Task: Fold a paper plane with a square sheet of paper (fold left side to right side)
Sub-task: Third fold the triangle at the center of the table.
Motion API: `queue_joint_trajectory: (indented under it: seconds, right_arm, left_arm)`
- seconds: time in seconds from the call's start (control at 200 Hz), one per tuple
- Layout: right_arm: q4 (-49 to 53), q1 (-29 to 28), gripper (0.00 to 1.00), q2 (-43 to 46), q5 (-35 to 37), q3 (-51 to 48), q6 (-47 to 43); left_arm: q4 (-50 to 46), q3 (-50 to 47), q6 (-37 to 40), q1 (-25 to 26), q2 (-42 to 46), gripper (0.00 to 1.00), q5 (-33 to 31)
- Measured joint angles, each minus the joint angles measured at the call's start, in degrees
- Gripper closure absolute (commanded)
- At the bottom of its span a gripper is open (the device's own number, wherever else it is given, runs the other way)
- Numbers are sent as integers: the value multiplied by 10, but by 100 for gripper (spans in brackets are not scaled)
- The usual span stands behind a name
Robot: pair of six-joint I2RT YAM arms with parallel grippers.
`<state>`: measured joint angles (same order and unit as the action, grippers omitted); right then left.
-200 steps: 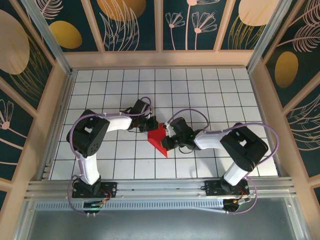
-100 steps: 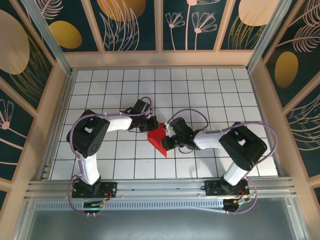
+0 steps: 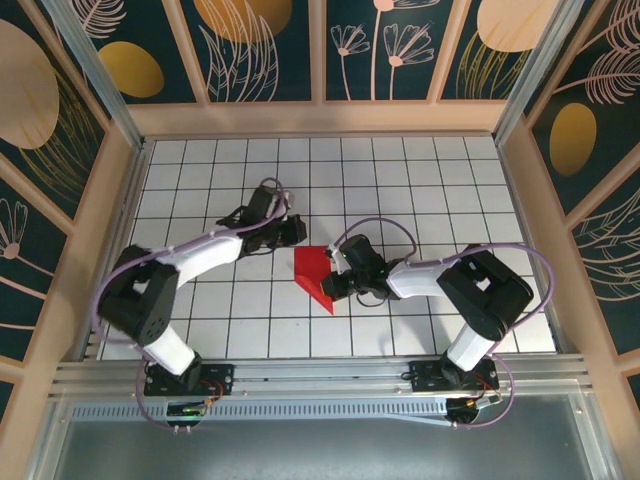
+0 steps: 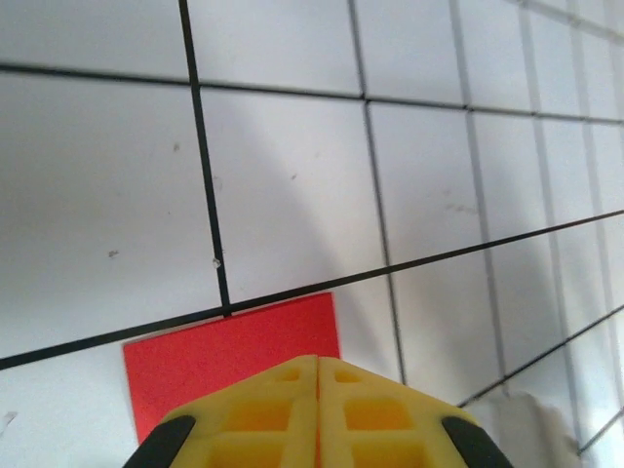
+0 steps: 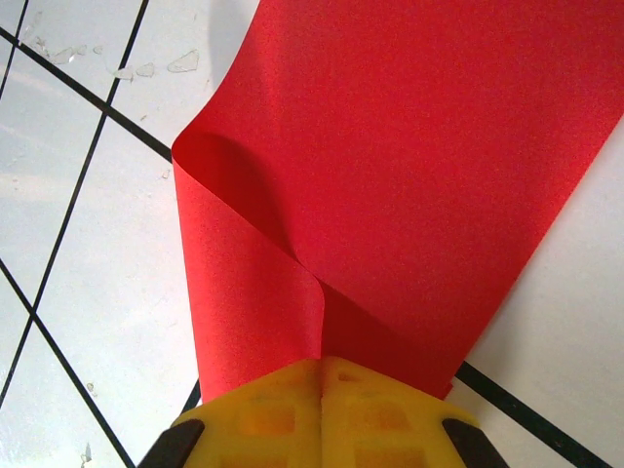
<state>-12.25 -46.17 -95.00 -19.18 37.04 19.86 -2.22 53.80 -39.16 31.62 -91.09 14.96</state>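
Right gripper (image 5: 320, 369): jaws clenched on the right edge of the square sheet of paper (image 3: 313, 270), where a flap curls up off the gridded table (image 3: 400, 180). The sheet lies mid-table, with its near corner pointing toward the arm bases. Left gripper (image 4: 318, 363): jaws pressed together and empty, just beyond the sheet's far left corner. Open tiles extend beyond.

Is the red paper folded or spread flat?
Partly folded: the paper has one flap curled over itself in a soft, uncreased bend, meeting the shut right hand.
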Motion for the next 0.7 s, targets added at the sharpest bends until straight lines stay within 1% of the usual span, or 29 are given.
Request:
queue_joint_trajectory:
  seconds: [0.05,0.16,0.25,0.34,0.505,0.701]
  right_arm:
    - [0,0,100,0,0,0,0]
    - [0,0,100,0,0,0,0]
    - [0,0,100,0,0,0,0]
    - [0,0,100,0,0,0,0]
    - [0,0,100,0,0,0,0]
    - [0,0,100,-2,0,1,0]
  left_arm:
    - [21,-33,-5,-1,39,100,2]
    - [77,-120,-21,0,98,100,23]
    - [115,-184,-42,4,116,100,42]
    - [138,-224,-61,15,116,100,57]
    - [183,-245,-92,34,105,100,77]
    - [221,-237,-111,55,54,100,86]
